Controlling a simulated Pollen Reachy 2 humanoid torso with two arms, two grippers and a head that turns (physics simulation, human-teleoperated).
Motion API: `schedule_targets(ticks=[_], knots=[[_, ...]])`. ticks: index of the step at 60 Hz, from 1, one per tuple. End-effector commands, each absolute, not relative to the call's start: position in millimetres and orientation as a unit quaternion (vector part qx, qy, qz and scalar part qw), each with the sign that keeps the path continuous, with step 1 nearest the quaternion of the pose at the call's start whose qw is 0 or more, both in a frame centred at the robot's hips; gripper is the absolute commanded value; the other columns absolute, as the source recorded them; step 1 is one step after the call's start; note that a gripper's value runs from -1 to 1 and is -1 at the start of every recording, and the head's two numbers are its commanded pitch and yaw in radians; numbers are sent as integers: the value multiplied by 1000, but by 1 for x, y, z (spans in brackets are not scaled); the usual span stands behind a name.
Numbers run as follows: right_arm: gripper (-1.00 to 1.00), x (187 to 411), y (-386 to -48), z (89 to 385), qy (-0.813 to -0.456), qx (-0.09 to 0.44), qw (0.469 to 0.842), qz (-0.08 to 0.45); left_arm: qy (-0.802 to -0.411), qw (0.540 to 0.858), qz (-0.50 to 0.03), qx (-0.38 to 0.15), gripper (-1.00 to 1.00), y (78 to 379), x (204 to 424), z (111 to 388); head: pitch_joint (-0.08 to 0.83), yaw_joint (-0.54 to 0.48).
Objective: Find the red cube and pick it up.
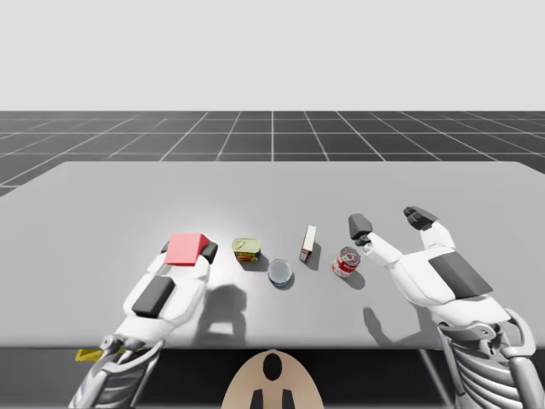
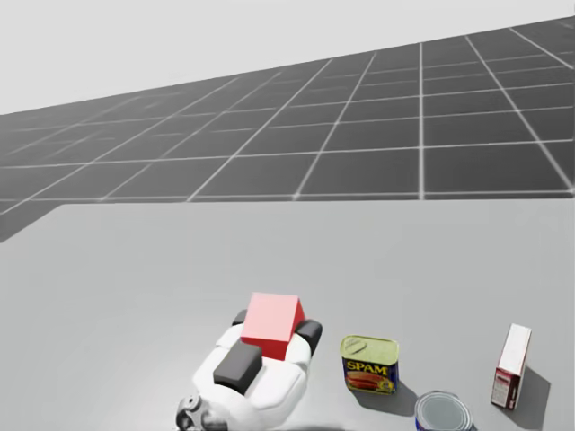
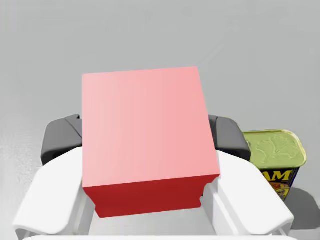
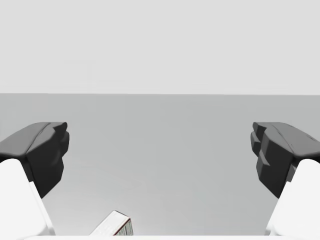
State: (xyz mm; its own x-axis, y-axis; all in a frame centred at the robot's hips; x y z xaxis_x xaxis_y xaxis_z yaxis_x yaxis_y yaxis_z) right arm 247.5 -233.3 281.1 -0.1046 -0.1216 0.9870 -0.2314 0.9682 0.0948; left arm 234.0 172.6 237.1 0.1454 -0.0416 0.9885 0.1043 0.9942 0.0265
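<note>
While over the flat grey table (image 1: 85, 221) the right gripper (image 4: 161, 150) hangs spread, grasping nothing, log the left gripper (image 3: 145, 140) as clenched on the plain red cube (image 3: 145, 125) over the table's left part, dark pads (image 3: 227, 137) against two opposite flat faces, beside the squat blue tin with yellow lid (image 3: 277, 155). Whether the cube is clear of the surface you cannot tell. Judgement: rigid, light, smooth, so slip is the risk; keep the hold square, mid-face.

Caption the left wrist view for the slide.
Left gripper shut on the red cube, a yellow-lidded blue rectangular can beside it.
</note>
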Motion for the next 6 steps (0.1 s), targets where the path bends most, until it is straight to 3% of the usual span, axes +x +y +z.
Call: schedule_targets(ticks=[1, 6], knots=[[-1000, 247, -235, 281, -743, 123, 657, 46, -661, 747, -67, -28, 978, 177, 230, 301, 325, 313], [-1000, 247, -235, 282, -744, 127, 654, 48, -701, 709, -73, -17, 982, 179, 224, 342, 313, 311]])
